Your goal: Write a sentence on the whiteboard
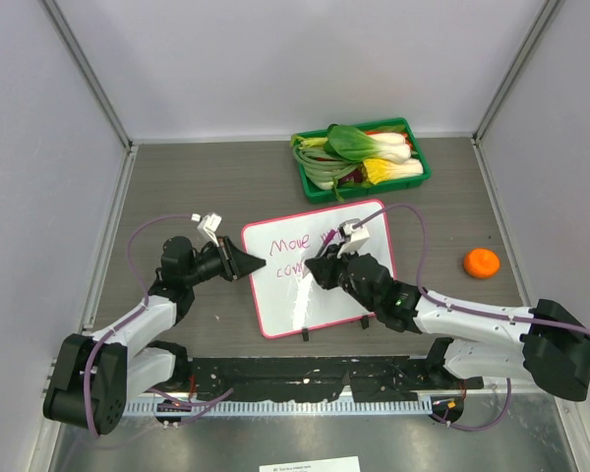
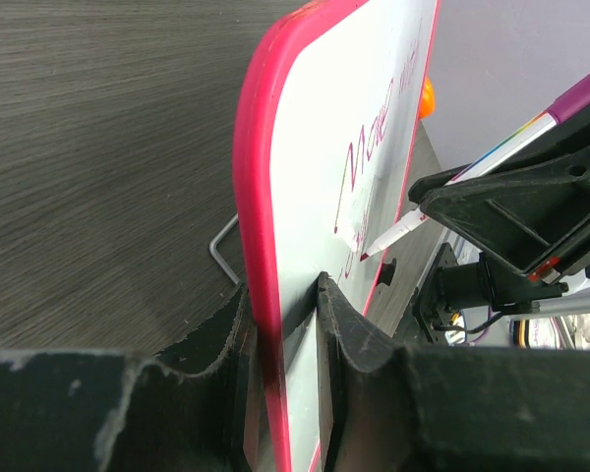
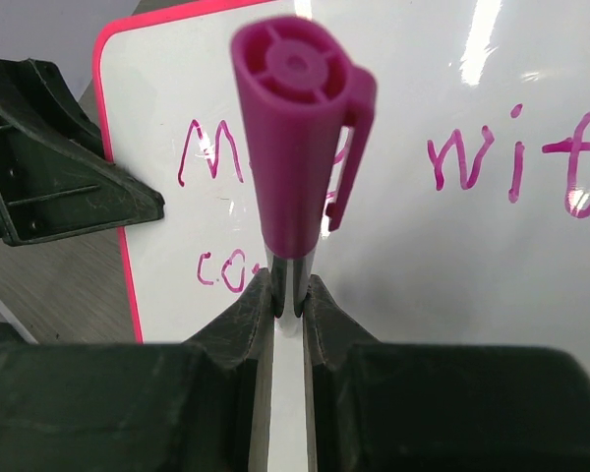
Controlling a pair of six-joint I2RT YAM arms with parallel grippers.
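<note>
The whiteboard point(image 1: 300, 295) with a pink-red frame stands propped on the table, with purple writing "Move wit" and "co" below. My left gripper point(image 1: 259, 264) is shut on its left edge; in the left wrist view the frame point(image 2: 261, 246) sits between the jaws. My right gripper point(image 1: 315, 271) is shut on a marker point(image 3: 295, 167) with a magenta cap on its back end. The marker tip point(image 2: 366, 254) touches the board's second line in the left wrist view. The whiteboard point(image 3: 452, 256) fills the right wrist view.
A green tray point(image 1: 418, 177) of bok choy and other vegetables stands at the back. An orange fruit point(image 1: 481, 263) lies to the right of the board. Grey walls close in left, right and back.
</note>
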